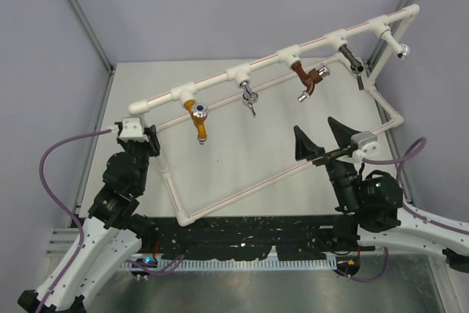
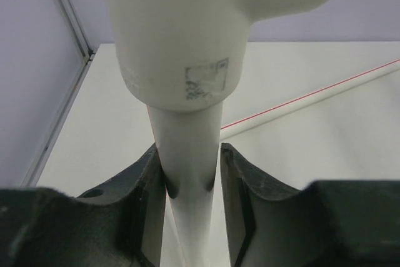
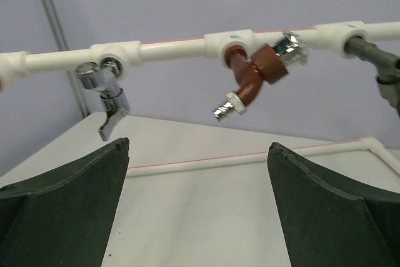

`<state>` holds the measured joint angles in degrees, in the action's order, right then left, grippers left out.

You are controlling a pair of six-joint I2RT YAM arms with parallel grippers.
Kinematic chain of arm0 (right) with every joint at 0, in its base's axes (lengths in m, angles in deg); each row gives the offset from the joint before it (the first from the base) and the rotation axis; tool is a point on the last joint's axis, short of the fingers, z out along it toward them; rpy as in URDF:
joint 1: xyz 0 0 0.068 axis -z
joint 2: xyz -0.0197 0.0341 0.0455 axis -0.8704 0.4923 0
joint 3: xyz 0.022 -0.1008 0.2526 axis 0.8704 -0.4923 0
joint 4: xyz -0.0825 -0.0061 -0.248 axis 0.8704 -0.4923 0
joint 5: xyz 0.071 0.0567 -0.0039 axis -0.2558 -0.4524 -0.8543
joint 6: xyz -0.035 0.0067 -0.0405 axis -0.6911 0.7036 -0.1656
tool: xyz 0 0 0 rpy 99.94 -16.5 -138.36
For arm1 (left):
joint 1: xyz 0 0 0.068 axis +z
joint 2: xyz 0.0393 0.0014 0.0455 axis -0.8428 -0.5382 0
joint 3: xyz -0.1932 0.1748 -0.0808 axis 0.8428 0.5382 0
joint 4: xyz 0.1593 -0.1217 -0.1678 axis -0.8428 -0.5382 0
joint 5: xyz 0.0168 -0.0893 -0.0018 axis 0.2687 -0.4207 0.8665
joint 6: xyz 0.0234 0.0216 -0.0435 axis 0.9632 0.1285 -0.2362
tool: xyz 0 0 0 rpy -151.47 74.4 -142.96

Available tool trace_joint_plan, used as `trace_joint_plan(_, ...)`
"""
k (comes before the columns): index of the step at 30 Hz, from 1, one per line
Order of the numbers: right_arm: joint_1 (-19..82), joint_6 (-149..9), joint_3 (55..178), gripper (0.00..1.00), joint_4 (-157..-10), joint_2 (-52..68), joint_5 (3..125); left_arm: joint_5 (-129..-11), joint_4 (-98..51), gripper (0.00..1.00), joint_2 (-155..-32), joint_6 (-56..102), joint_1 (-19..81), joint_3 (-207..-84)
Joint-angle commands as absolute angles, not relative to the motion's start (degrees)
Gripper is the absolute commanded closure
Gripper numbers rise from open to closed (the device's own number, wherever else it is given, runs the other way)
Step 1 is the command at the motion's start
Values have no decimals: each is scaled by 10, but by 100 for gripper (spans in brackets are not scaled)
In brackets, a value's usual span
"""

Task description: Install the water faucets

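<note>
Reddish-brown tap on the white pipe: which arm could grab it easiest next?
Probably right. The right fingers are open, empty and facing the reddish-brown metal tap. The left fingers are busy clamping the white plastic pipe frame, farther away.

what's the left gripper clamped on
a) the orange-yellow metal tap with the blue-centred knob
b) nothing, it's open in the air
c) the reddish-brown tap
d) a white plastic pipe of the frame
d: in the left wrist view the left gripper has both fingers pressed against the white plastic pipe just below a white fitting, with no tap between them.
</note>
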<state>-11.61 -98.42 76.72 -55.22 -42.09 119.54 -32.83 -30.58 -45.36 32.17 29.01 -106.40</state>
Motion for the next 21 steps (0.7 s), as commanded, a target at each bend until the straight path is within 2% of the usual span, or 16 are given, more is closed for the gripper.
trace_joint_plan(1, -114, -1004, 727, 5, -582, -546, 1285, -393, -282, 49, -458, 334, 277, -1075)
trace_joint_plan(5, -113, -1007, 704, 5, -638, -641, 1310, -376, -316, 17, -432, 336, 277, -1093)
trace_joint_plan(8, -114, -1011, 697, 5, -684, -699, 1323, -375, -360, 2, -398, 334, 277, -1113)
trace_joint_plan(15, -114, -1045, 686, 5, -746, -812, 1335, -357, -454, 0, -247, 327, 277, -1111)
trace_joint_plan(21, -114, -1094, 663, 5, -734, -830, 1344, -353, -442, 0, -94, 335, 277, -1031)
